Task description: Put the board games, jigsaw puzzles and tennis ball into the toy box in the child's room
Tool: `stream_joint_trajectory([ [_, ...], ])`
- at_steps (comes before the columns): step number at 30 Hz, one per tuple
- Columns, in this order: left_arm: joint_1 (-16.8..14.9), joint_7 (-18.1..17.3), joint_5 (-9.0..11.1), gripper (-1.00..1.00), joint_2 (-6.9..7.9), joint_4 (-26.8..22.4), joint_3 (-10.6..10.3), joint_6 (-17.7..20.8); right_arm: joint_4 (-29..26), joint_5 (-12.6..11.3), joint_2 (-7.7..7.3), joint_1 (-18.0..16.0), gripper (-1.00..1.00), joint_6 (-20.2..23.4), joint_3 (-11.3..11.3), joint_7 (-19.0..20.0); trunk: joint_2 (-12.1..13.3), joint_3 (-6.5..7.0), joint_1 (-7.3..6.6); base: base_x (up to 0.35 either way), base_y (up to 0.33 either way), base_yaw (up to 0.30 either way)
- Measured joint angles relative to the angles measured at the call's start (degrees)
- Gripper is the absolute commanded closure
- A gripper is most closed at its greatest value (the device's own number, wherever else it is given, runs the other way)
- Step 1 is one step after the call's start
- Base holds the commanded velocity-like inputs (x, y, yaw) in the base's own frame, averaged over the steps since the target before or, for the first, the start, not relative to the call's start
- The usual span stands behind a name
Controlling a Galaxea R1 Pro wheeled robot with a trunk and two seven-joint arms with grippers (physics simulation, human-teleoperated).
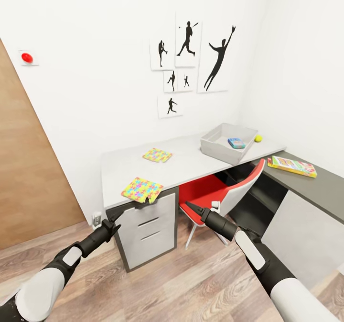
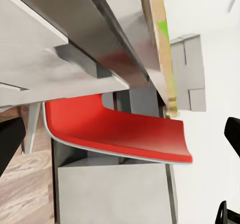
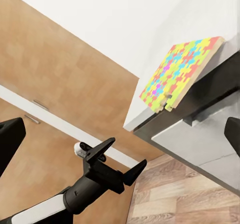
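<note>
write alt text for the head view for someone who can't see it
A white-topped table in a room corner holds two jigsaw puzzles, a grey toy box and a tennis ball. A red chair is tucked under it, and both robot arms reach forward, pincers open.

Bright even light, soft shadows, sharp render, wide-angle edge distortion

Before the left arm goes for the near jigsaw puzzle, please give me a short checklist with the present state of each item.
1. Left gripper open: ok.
2. Right gripper empty: ok.
3. Near jigsaw puzzle reachable at the table edge: ok, it overhangs the edge.
4. Left gripper at puzzle height: not ok, it is below the tabletop.
5. Toy box has room: ok, one small item inside.
6. Red chair clear of arms: cannot tell.
</note>
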Motion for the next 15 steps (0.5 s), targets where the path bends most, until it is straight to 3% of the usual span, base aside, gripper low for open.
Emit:
stream_joint_trajectory([
  [9,0.01,-0.13,0.00,-1.00,-0.06,0.00,0.27,0.21,0.08,-0.07,0.01,0.00,-1.00,-0.08,0.02,0.32,-3.61,-1.62,1.98,0.000,0.000,0.000],
  [15,0.02,-0.26,0.01,-1.00,-0.12,0.01,0.79,0.24,0.09,-0.04,0.26,0.00,-1.00,-0.11,0.03,0.30,-3.63,-1.62,1.98,0.000,0.000,0.000],
])
